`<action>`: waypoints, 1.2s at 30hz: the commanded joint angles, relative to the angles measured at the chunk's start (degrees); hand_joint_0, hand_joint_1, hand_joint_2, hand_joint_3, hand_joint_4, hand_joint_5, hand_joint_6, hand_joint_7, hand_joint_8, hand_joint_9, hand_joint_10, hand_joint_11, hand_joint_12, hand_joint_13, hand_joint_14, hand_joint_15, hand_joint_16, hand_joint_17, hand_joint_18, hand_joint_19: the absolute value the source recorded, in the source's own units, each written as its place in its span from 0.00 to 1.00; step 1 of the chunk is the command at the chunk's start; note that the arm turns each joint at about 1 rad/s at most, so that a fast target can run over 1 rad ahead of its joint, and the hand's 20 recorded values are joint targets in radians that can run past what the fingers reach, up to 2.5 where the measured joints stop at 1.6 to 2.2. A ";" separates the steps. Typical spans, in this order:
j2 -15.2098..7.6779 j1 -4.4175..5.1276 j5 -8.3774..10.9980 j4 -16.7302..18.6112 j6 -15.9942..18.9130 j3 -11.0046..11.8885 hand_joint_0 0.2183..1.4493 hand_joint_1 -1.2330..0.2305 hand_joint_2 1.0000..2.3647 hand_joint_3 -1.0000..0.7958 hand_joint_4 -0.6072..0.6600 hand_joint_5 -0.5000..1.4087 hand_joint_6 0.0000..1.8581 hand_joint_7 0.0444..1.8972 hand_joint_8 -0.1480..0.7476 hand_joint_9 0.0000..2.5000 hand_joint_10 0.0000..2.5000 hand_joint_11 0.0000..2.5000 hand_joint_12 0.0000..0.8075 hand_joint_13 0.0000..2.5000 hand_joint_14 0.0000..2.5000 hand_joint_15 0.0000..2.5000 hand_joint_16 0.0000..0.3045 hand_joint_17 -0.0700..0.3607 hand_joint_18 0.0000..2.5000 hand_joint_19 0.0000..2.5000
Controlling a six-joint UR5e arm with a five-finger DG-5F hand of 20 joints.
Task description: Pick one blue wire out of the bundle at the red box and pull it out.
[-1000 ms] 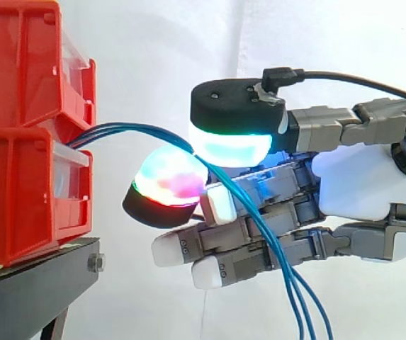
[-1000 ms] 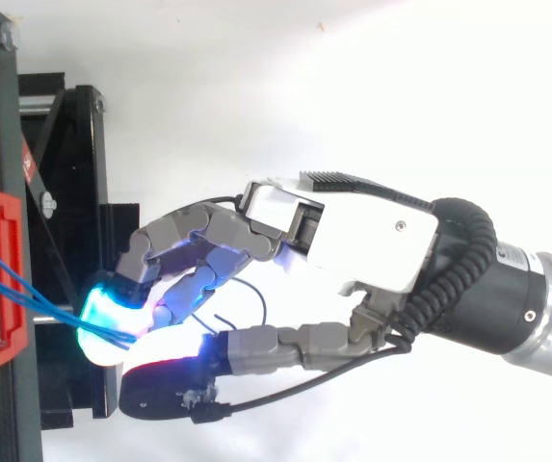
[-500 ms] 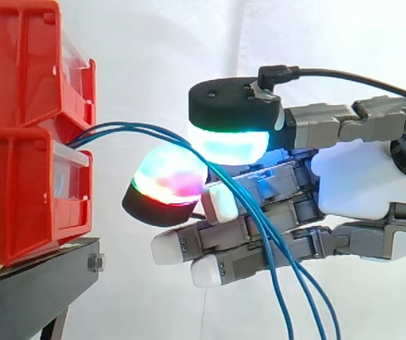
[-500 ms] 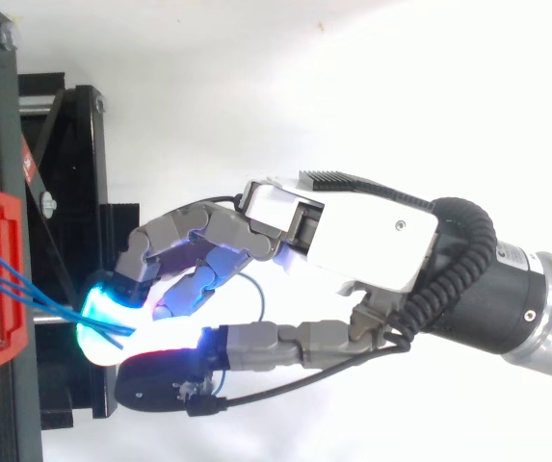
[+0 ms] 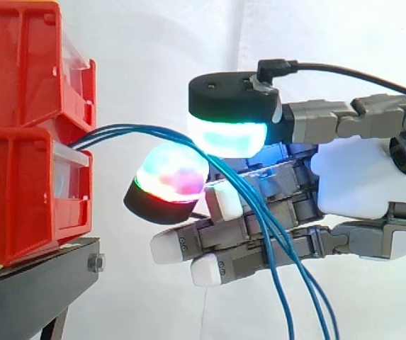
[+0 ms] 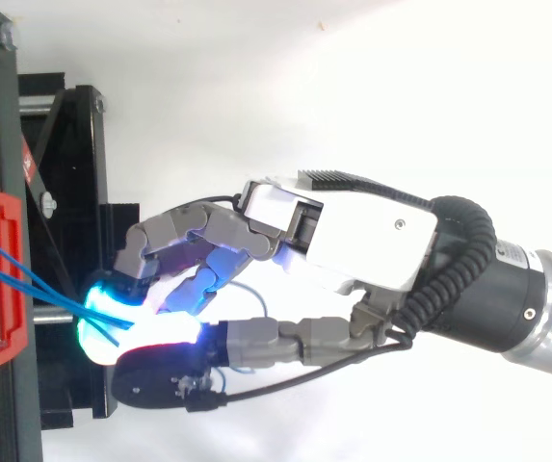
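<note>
Side on, the robot hand [image 5: 351,177] was clamped on the blue wires [image 5: 128,129] between two glowing pads [image 5: 227,138]. The wires hung down past the fingers. From above they spread apart over the rim of the red bins [image 5: 18,142]. There was a bit of open room between pads and bins. Black stand [image 5: 32,290] below, white curtain [image 5: 153,42] behind.

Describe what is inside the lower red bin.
The blue wires run into the lower red bin over its clear front lip. Their ends and any other contents are hidden behind the bin's walls.
</note>
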 commanded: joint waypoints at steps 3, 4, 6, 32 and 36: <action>0.00 -0.08 -0.02 0.01 0.00 -0.01 0.33 0.30 0.01 0.49 0.73 0.18 0.45 0.35 0.51 0.42 0.01 0.34 0.49 0.25 0.01 0.16 0.20 0.48 0.20 0.20; 0.00 -0.08 -0.02 0.01 0.00 -0.01 0.32 0.30 0.01 0.48 0.73 0.18 0.45 0.36 0.50 0.42 0.01 0.34 0.49 0.25 0.01 0.15 0.20 0.48 0.20 0.21; 0.00 -0.08 -0.02 0.01 0.00 -0.01 0.31 0.34 0.01 0.48 0.75 0.19 0.44 0.38 0.51 0.43 0.01 0.31 0.50 0.25 0.01 0.15 0.21 0.50 0.21 0.20; 0.00 -0.44 -3.45 -1.22 -0.09 -0.01 0.33 0.30 0.01 0.42 0.62 0.18 0.49 0.38 0.49 0.44 0.01 0.38 0.47 0.26 0.01 0.16 0.18 0.45 0.21 0.21; 0.00 -0.61 -4.86 -3.50 -0.26 -0.01 0.33 0.29 0.01 0.44 0.63 0.17 0.48 0.40 0.49 0.43 0.01 0.36 0.47 0.26 0.01 0.16 0.18 0.46 0.21 0.21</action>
